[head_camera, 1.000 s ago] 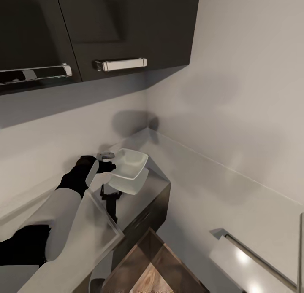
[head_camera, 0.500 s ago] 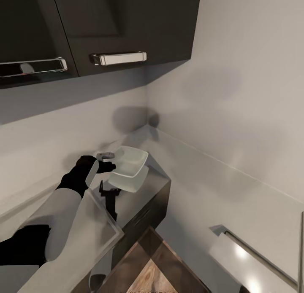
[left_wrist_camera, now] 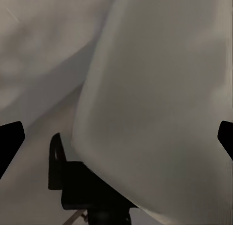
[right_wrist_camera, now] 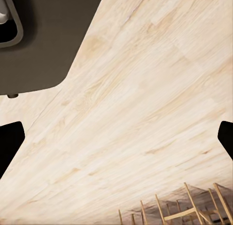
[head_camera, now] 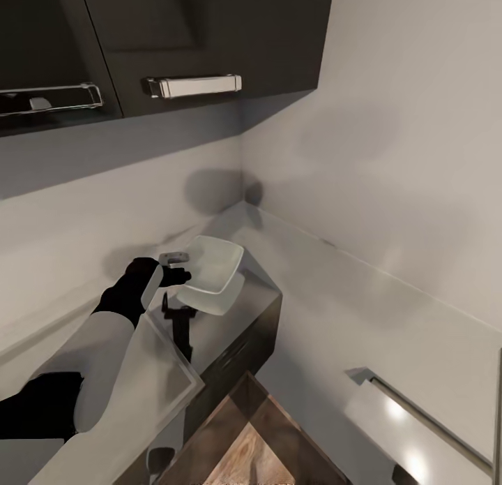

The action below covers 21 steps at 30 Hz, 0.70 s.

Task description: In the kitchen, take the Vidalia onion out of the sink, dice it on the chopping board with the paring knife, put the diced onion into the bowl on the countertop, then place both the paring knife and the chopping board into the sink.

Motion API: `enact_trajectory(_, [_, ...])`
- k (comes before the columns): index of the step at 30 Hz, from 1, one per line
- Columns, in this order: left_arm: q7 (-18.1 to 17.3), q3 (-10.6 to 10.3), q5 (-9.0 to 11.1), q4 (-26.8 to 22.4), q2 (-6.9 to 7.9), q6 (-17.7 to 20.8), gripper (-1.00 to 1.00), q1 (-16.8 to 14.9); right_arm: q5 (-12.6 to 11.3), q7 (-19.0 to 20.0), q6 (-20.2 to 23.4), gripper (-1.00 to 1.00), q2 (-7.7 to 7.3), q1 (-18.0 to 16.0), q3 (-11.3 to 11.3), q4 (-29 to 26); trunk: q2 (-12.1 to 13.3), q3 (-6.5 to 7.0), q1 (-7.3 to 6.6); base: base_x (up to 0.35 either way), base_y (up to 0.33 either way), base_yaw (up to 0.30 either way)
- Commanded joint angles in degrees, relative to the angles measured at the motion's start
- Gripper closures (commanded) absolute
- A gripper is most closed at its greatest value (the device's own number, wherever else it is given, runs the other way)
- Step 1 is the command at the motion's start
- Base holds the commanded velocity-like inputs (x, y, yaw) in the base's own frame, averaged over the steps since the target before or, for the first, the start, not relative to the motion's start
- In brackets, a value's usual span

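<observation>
White and squarish with rounded corners, the bowl [head_camera: 210, 265] sits tilted just above the glossy grey countertop [head_camera: 258, 300] near the wall corner, its reflection beneath it. The left gripper [head_camera: 176, 267] meets its near rim; whether the jaws pinch that rim cannot be told. In the left wrist view the bowl's [left_wrist_camera: 160, 103] smooth wall looms between dark fingertips [left_wrist_camera: 9, 140] set wide apart. The right wrist view shows pale wood floor [right_wrist_camera: 131, 113], fingertips [right_wrist_camera: 9, 137] apart.
</observation>
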Motion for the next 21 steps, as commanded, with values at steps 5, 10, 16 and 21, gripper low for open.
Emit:
enact_trajectory(5, [0.39,0.06,0.38,-0.06,-0.01,0.27,1.0,-0.03,-0.53,-0.32,0.02,-1.0,0.0,0.0,0.49,-0.11,-0.1,-0.55,0.03,0.0,0.0,0.0])
enact_trajectory(10, [0.5,0.15,0.37,-0.96,0.06,0.27,1.0,-0.03,-0.53,-0.34,0.02,-1.0,0.02,0.01,0.49,-0.11,-0.1,-0.72,0.03,0.0,0.0,0.0])
enact_trajectory(16, [0.58,0.3,0.36,-1.54,0.08,0.27,1.0,-0.03,-0.53,-0.34,0.02,-1.0,0.01,0.0,0.49,-0.11,-0.1,-0.74,0.03,0.0,0.0,0.0])
enact_trajectory(21, [0.54,0.33,0.36,-1.79,0.08,0.32,1.0,-0.03,-0.53,-0.34,0.02,-1.0,0.0,0.02,0.49,-0.11,-0.1,-0.74,0.03,0.0,0.0,0.0])
